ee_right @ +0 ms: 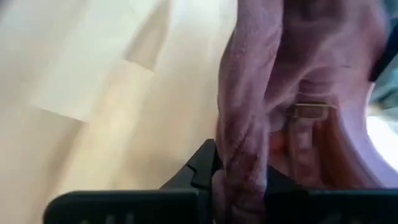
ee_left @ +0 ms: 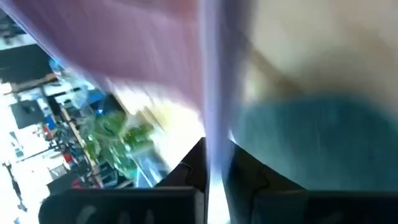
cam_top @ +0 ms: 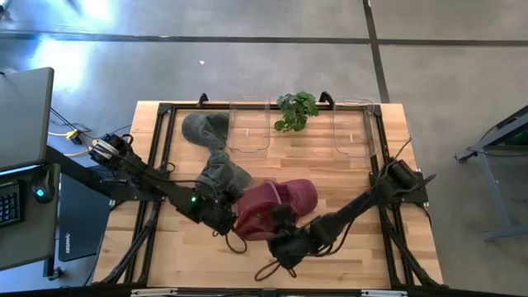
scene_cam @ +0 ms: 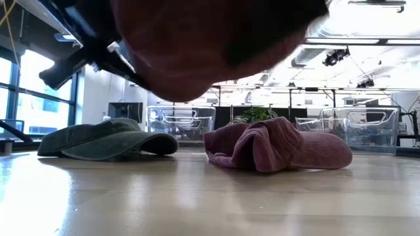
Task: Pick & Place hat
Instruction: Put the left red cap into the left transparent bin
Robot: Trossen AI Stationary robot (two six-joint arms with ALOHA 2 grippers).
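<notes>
The table [cam_top: 346,177] fills the middle of the high view, with two clear bins [cam_top: 248,128] along its upper edge and a small plant [cam_top: 295,110] between them. Two green caps [cam_top: 216,147] lie in the upper-left part of the tabletop, and a maroon hat [cam_top: 299,195] rests near the centre. A second maroon hat [cam_top: 257,213] is held up just below and left of centre, between both arms; in the low view it hangs clear of the wood across the top of the frame. The right gripper [ee_right: 239,186] has its fingers pinched on the fabric edge of this hat, seen plainly in its wrist view. The left gripper [cam_top: 221,219] sits at the hat's left side, and its wrist view shows cloth running down between its fingers, so it looks clamped on the hat too, though blur makes that less sure. To do this step well, both arms should probably travel together at matched speed, keeping the cloth lightly taut but not stretched, and lift high enough to clear the resting hat before heading toward a bin.
</notes>
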